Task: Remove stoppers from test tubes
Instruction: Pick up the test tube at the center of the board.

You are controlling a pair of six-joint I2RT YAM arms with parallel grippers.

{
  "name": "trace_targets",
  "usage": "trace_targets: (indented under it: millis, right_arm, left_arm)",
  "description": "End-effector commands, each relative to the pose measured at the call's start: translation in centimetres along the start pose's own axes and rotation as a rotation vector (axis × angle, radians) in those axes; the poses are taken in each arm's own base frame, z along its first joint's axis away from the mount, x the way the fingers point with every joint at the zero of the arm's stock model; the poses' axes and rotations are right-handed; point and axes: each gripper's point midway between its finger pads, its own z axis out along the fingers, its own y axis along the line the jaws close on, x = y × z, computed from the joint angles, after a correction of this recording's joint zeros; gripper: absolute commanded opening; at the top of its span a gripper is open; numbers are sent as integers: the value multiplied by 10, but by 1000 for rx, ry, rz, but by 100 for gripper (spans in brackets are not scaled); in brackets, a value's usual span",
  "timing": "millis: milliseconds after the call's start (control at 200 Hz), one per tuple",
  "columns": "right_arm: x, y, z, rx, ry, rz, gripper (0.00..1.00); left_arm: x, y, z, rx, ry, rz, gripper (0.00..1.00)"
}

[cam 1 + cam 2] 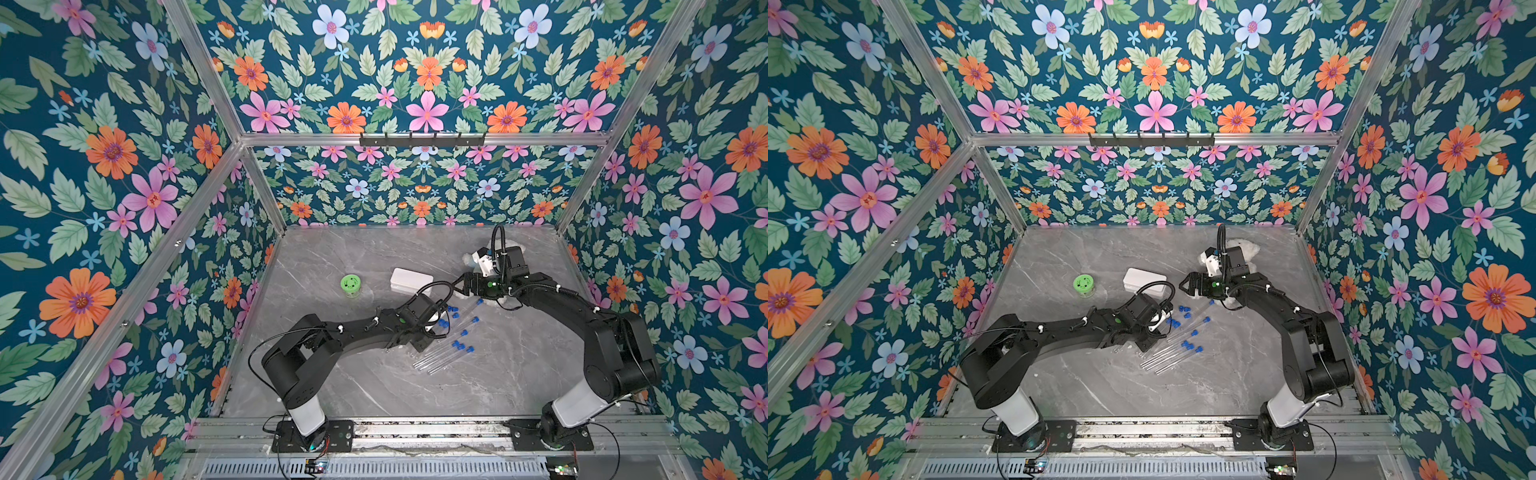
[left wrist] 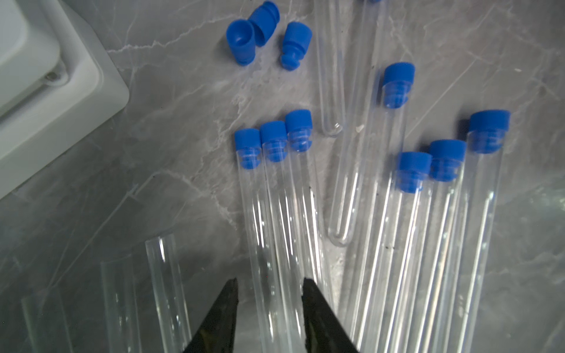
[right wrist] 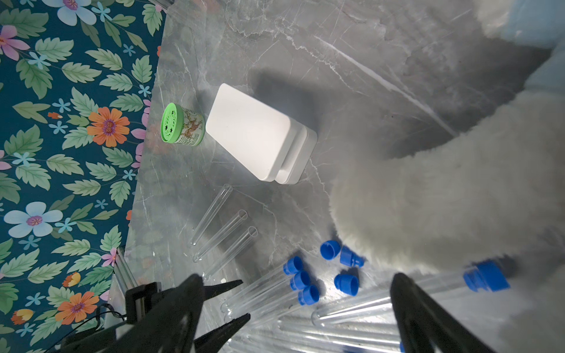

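Several clear test tubes [image 2: 379, 214] lie side by side on the grey marble table [image 1: 332, 257], most plugged with blue stoppers [image 2: 273, 139]. Three loose stoppers [image 2: 295, 42] lie near the white box. Three unplugged tubes [image 3: 224, 235] lie apart on the box's side. My left gripper [image 2: 270, 284] hangs low over the rounded ends of a stoppered trio, jaws partly open, straddling tubes [image 2: 263, 232] with a gap showing beside one finger. My right gripper [image 3: 296, 276] stands wide open above the pile, holding nothing; in both top views it [image 1: 465, 283] [image 1: 1185, 284] hovers beyond the tubes [image 1: 1173, 353].
A white box [image 1: 409, 280] [image 3: 253, 134] sits just beyond the tubes, a green-lidded jar [image 1: 351, 284] [image 3: 180, 128] to its left. A white fluffy object [image 3: 443, 198] lies under the right arm at the back right. Flowered walls enclose the table.
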Motion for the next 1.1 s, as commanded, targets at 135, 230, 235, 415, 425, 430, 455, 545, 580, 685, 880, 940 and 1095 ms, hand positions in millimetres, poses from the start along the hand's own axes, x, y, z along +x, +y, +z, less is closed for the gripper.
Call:
trace_targets:
  millis: [135,230,235,415,425,430,455,545,580,685,880,940,1095]
  right_arm:
    - [-4,5,-1,-23,-14,-14,96]
    - [-4,6,-2,-29,-16,-17,96]
    - [-4,7,-3,-29,-17,-18,96]
    - [-4,8,-3,-33,-20,-21,96]
    - [-4,8,-3,-33,-20,-21,96]
    - [-5,8,-3,-33,-21,-21,96]
    - [-5,8,-4,-33,-21,-22,96]
    - [-5,9,-4,-35,-22,-23,96]
    - [-5,9,-4,-35,-23,-24,96]
    - [-5,9,-5,-36,-24,-24,96]
    - [-5,11,-6,-37,-26,-25,96]
    - [-6,10,-6,-35,-28,-25,96]
    - [-6,11,-7,-36,-31,-27,96]
  left_arm:
    - [1,7,8,-35,17,-8,36]
    - [1,8,10,-42,23,-11,33]
    - [2,8,11,-42,23,-11,33]
    - [0,9,10,-43,21,-16,31]
    - [0,9,10,-43,21,-16,30]
    - [1,9,10,-43,22,-16,30]
    - [1,9,10,-42,22,-16,30]
    - [2,11,10,-45,27,-22,30]
    - [3,11,10,-47,29,-24,29]
    - [5,13,12,-53,38,-30,29]
    - [8,14,15,-57,48,-29,28]
    - [9,14,16,-57,52,-28,29]
    - [11,14,20,-57,65,-24,28]
